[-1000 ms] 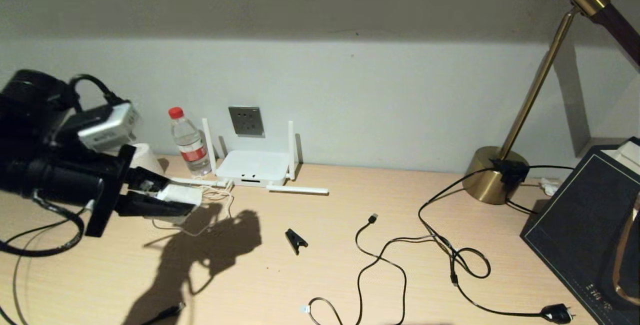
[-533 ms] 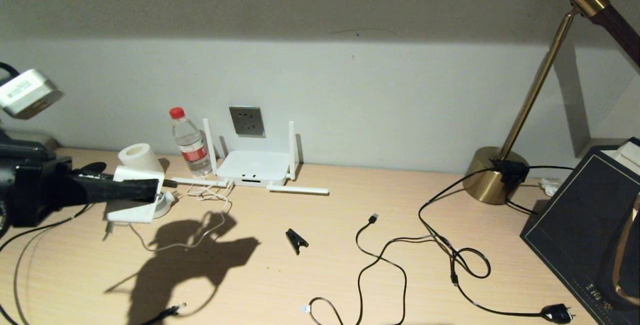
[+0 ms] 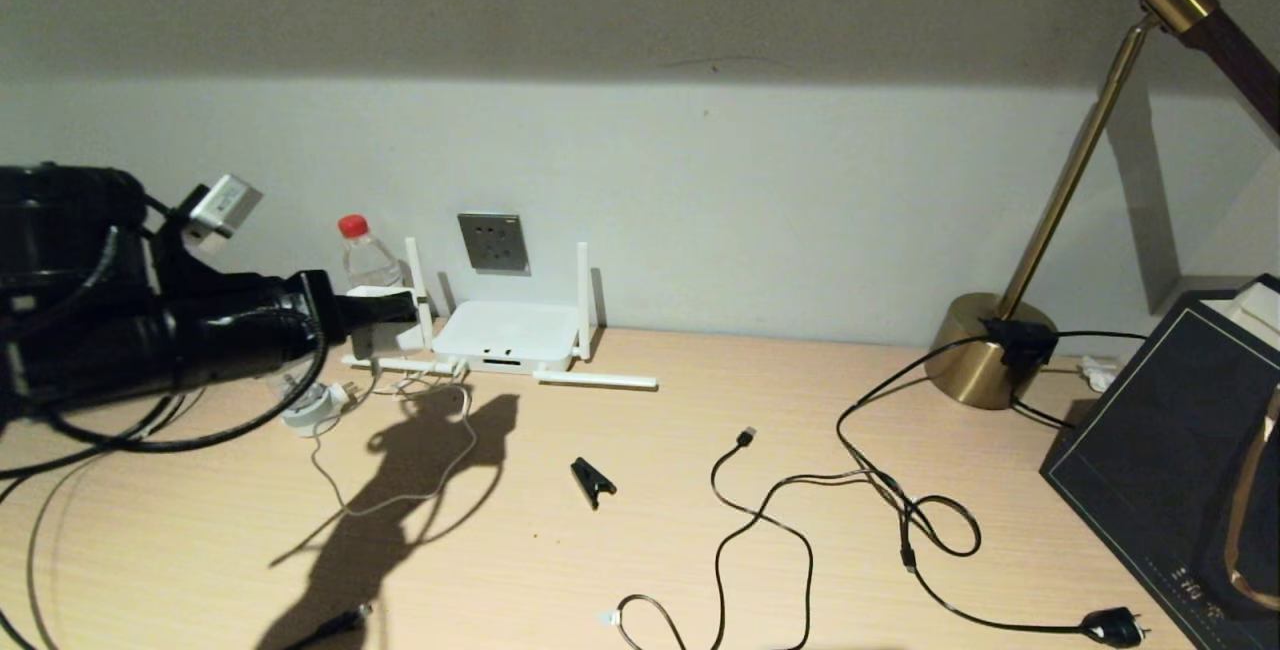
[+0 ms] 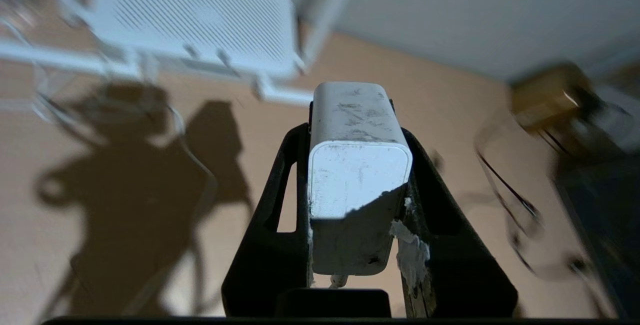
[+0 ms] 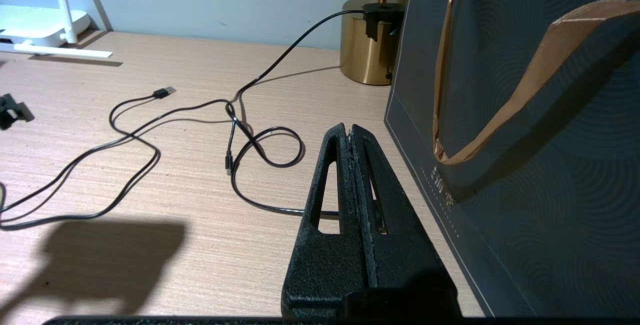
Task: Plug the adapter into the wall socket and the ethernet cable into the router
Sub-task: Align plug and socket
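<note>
Item: my left pincer (image 4: 357, 115), raised above the tabletop (image 3: 700, 490) near its back-left part, clamped on the adapter (image 4: 357, 165) (a white block, scuffed on its top and end faces), one black finger (image 4: 280, 205) against each side. From the head view the adapter (image 3: 375, 315) sits just left of the router (image 3: 508, 333), whose upright antenna is right beside it.

Item: thin white cord (image 3: 400, 470), running down from the adapter and looping across the tabletop in front of the router.

Item: wall socket (image 3: 492, 241), grey faceplate on the wall directly above the router, nothing plugged in.

Item: router, against the back edge, two antennas upright, two lying flat on the tabletop.

Item: ethernet cable (image 3: 330, 625), black, its tip near the front edge, left of centre, lying loose.

Item: my right pincer (image 5: 351, 132), fingers pressed together with nothing between them, low beside the dark paper bag (image 5: 525, 140) at the right edge.

Item: brass lamp base (image 3: 985, 350), back right.
</note>
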Robot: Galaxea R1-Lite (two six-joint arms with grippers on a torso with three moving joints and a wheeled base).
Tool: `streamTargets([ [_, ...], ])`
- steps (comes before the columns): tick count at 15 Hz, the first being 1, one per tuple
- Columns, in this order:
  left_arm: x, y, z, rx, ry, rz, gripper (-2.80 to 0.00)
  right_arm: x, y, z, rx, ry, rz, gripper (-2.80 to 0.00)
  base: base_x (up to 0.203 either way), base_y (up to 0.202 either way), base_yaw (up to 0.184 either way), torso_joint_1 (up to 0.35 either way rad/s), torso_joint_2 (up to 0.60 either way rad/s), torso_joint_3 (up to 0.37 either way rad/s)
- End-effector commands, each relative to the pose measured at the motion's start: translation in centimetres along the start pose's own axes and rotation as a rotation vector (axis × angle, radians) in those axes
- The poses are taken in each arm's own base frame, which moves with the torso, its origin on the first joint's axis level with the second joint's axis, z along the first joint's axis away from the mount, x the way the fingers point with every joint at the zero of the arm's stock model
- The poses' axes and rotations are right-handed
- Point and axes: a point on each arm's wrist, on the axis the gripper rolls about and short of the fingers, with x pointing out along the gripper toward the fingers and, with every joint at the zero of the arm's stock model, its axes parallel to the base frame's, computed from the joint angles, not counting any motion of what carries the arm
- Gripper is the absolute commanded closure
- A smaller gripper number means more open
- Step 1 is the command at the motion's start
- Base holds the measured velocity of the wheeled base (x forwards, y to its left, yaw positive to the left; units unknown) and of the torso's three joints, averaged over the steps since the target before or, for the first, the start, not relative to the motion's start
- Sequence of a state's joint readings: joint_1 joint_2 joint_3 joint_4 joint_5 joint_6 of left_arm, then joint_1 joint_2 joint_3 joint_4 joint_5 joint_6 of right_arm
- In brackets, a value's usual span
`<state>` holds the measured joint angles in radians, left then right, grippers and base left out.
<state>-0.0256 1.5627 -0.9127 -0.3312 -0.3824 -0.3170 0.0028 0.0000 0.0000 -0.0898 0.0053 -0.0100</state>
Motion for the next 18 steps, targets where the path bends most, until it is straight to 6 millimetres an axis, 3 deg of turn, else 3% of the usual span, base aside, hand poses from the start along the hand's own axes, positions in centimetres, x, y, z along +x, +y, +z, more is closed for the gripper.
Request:
streamTargets([
  [1,6.4,2.0,-2.3,0.126,-0.171,0.052,0.00,0.2,0.0,-1.0,0.000,0.036,0.001,0.00,0.000,0.000,0.000,0.000,0.00,0.000],
  [3,9.3,3.2,-3.6,0.285,-0.327,0.063,0.00,0.2,0.0,-1.0,0.000,0.037,0.002,0.00,0.000,0.000,0.000,0.000,0.00,0.000],
  [5,10.3,3.6,-4.4,0.427,-0.407,0.098,0.00,0.2,0.0,-1.0,0.000,0.036,0.001,0.00,0.000,0.000,0.000,0.000,0.00,0.000],
  [9,12.5,4.3,-3.6,0.432,-0.517,0.147,0.00,0.2,0.0,-1.0,0.000,0.036,0.001,0.00,0.000,0.000,0.000,0.000,0.00,0.000],
  [18,14.2,3.7,-3.7,0.487,-0.618,0.104,0.00,0.2,0.0,-1.0,0.000,0.036,0.001,0.00,0.000,0.000,0.000,0.000,0.00,0.000],
])
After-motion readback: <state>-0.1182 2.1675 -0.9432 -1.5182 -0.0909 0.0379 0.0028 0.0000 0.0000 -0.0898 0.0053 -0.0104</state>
